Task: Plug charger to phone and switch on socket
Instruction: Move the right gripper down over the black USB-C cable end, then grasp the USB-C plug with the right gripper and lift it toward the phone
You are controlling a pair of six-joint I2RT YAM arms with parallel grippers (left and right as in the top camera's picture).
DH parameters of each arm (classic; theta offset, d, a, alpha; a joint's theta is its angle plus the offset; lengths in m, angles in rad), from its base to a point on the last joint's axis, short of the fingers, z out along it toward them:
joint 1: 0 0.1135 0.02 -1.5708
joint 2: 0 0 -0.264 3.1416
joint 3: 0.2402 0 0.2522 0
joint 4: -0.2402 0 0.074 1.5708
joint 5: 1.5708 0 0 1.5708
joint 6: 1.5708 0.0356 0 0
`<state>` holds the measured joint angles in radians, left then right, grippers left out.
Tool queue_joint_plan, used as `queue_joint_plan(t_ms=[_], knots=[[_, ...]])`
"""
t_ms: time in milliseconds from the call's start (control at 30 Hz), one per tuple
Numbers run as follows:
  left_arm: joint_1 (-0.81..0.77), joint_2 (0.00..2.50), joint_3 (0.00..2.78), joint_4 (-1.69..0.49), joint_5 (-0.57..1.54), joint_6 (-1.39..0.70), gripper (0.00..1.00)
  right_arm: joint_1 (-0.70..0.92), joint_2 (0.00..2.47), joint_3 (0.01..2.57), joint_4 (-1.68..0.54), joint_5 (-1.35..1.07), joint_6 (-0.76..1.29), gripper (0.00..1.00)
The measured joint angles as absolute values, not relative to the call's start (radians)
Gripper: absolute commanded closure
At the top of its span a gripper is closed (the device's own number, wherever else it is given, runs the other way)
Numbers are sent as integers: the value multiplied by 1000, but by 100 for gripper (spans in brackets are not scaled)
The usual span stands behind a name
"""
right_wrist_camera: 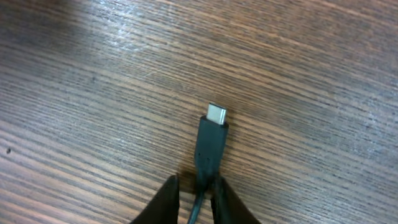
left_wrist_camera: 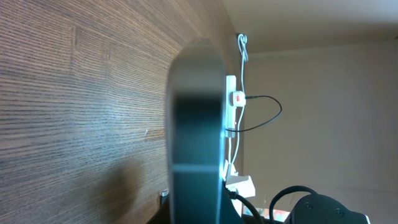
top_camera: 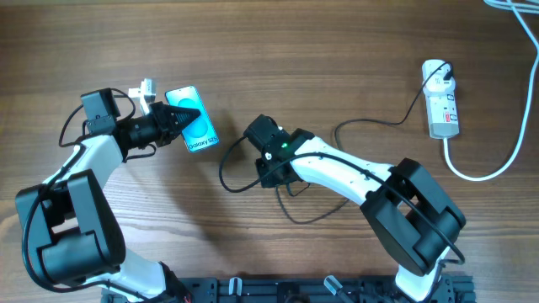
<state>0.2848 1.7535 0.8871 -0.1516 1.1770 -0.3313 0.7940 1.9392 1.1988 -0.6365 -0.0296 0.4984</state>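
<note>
Overhead, the left gripper (top_camera: 187,115) lies at the left of the tabletop (top_camera: 337,50), its jaws closed on the phone (top_camera: 200,133), screen up, one finger across the screen. The socket (top_camera: 441,105) sits far right, well apart, with a black plug in its upper end. The right wrist view shows the right gripper (right_wrist_camera: 198,183), jaws nearly closed, pinching the charger (right_wrist_camera: 211,140) just behind its metal tip. The left wrist view shows a blurred dark shape and the socket's red mark (left_wrist_camera: 237,98).
</note>
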Motion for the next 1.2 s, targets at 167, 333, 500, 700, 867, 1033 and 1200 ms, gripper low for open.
queue_joint_plan(t_ms=[167,333,500,700,867,1033,1200], knots=[[285,1753,887,-152,1177,-331,96,794,1939,1197,-632,-29,509,70],[284,1753,887,-152,1177,-331,96,795,1939,1197,-605,-10,519,85],[285,1753,887,-152,1177,-331,96,795,1938,1193,-605,-5,525,96],[284,1753,887,-127,1209,-319,96,779,1938,1193,-604,-47,498,96],[284,1753,886,-51,1266,-312,96,761,1938,1193,-601,-136,417,96],[285,1753,886,-1,1318,-311,96,733,1938,1191,-528,-372,350,96],[294,1753,886,6,1367,-311,96,615,1938,1186,-390,-850,235,95]])
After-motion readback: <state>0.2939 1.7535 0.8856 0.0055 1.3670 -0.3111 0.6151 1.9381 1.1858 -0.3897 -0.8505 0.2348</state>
